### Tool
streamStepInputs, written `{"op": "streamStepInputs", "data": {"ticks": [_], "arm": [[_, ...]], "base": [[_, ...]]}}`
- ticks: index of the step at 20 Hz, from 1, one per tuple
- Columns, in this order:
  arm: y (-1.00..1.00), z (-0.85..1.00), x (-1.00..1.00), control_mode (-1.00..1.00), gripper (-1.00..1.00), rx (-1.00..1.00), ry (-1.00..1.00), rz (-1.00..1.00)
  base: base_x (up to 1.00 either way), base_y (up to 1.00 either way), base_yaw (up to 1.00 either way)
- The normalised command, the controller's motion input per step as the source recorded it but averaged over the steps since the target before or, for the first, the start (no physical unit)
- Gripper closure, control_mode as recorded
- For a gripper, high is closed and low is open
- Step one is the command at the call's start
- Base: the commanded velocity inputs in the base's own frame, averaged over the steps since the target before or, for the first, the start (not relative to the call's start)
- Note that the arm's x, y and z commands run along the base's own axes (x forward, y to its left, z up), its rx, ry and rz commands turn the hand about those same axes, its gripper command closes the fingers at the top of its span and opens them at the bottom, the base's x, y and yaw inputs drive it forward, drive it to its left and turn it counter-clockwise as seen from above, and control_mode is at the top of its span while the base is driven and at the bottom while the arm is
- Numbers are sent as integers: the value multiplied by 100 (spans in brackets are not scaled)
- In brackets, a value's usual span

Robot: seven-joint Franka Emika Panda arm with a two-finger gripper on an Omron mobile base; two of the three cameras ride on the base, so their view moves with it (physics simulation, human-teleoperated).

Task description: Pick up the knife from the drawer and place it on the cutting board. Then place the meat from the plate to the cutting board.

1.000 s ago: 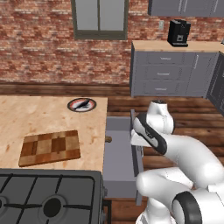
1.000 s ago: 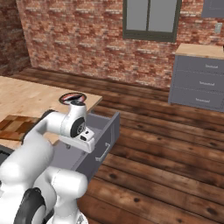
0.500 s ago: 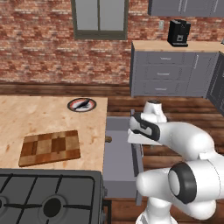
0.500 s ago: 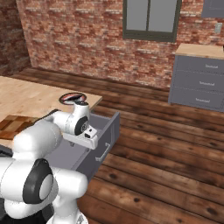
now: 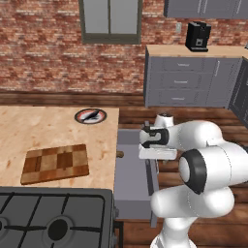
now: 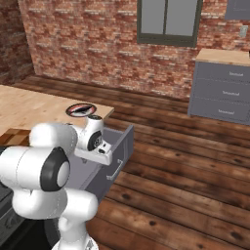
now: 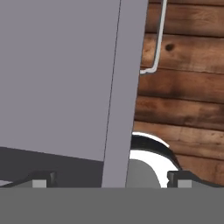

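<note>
Above the open drawer (image 5: 131, 179), arm bent low, jaws spread wide.

Matt grey drawer (image 5: 131, 179), checkered wooden cutting board (image 5: 55, 163).

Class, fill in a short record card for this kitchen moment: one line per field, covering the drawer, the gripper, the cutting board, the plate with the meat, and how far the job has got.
drawer: pulled open, grey front with silver bar handle
gripper: open, above the drawer's front edge, holding nothing
cutting board: bare, flat on the wooden counter
plate: on the counter near its far corner, beyond the board
meat: lying on the plate
knife: a brown end shows at the drawer's counter side; blade not discernible
progress: nothing moved to the board yet
</note>
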Motion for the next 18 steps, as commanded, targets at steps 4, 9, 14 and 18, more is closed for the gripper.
{"op": "streamStepInputs", "data": {"ticks": [4, 9, 14, 18], "arm": [[0, -30, 33, -100, -100, 0, 0, 7], [0, -24, 31, -100, -100, 0, 0, 6], [-4, -19, 17, -100, -100, 0, 0, 1], [-7, -23, 10, -100, -100, 0, 0, 0]], "base": [[0, 0, 0], [0, 0, 0], [0, 0, 0], [0, 0, 0]]}}
